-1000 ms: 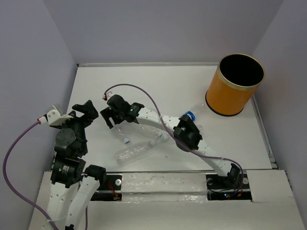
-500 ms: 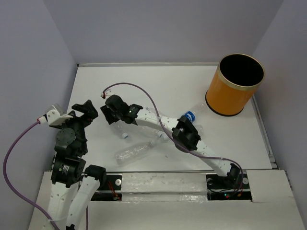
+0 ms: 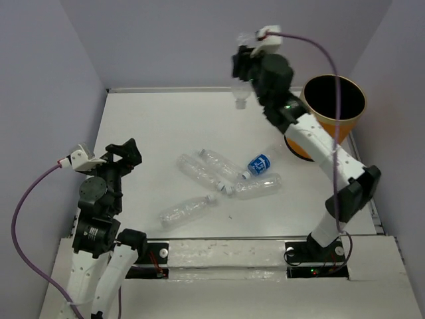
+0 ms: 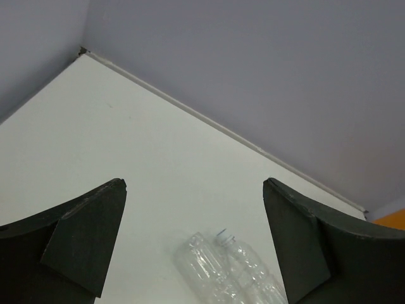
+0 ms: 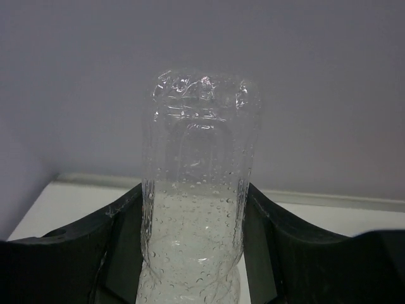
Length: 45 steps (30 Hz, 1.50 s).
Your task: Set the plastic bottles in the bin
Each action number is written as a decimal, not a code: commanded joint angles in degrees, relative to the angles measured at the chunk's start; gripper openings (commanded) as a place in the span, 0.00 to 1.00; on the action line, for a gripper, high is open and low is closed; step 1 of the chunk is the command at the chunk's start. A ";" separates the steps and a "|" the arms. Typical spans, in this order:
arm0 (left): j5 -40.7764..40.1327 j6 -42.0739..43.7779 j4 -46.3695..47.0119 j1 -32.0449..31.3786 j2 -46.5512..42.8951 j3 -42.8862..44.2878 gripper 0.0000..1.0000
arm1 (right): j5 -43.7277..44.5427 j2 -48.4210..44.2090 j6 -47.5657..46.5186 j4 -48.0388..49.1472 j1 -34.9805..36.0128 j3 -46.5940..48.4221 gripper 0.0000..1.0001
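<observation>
My right gripper (image 3: 243,80) is raised high over the back of the table, left of the bin (image 3: 317,136), and is shut on a clear plastic bottle (image 3: 240,100). The right wrist view shows that wet bottle (image 5: 197,190) squeezed between the black fingers (image 5: 120,247). Several more clear bottles lie mid-table, one with a blue label (image 3: 260,163) and one nearer the front (image 3: 188,211). My left gripper (image 3: 123,153) hovers open at the left. Its wrist view shows two bottles (image 4: 231,269) lying ahead of the open gripper (image 4: 193,183).
The orange bin stands at the back right corner against the wall. Grey walls close the table on the left, back and right. A purple cable (image 3: 332,63) runs along the raised right arm.
The right gripper closed on a bottle at the table's left-centre and lifted it up and rightward to the back, beside the bin. The left arm barely moved.
</observation>
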 commanded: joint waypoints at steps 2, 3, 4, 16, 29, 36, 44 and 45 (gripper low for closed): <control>10.54 -6.52 4.48 -1.32 3.98 -3.18 0.99 | 2.41 -14.64 1.45 6.21 -20.48 -8.86 0.30; 10.57 -6.54 5.09 -1.32 5.21 -3.19 0.99 | 2.49 -14.67 1.54 7.00 -23.41 -10.00 0.30; 15.09 -8.37 5.70 -1.40 6.70 -4.67 0.99 | 2.40 -16.06 1.81 7.97 -26.31 -11.14 0.30; 27.28 -16.56 19.59 -4.56 28.94 -10.40 0.99 | -4.10 -12.30 -2.40 25.19 -47.87 -22.14 0.30; 17.96 -20.87 25.57 -10.89 50.48 -4.95 0.99 | -12.44 -16.24 12.61 14.93 -48.40 -21.00 0.98; 9.44 -22.71 25.75 -13.53 52.24 -6.18 0.99 | -25.98 -26.51 19.57 12.99 -41.05 -32.31 0.97; 5.65 -22.45 24.35 -13.97 59.89 -2.31 0.99 | -29.15 -29.61 15.96 10.00 -22.57 -40.59 0.95; 4.95 -22.36 24.26 -14.15 60.41 -2.23 0.99 | -29.41 -29.69 16.48 10.00 -21.43 -41.47 0.95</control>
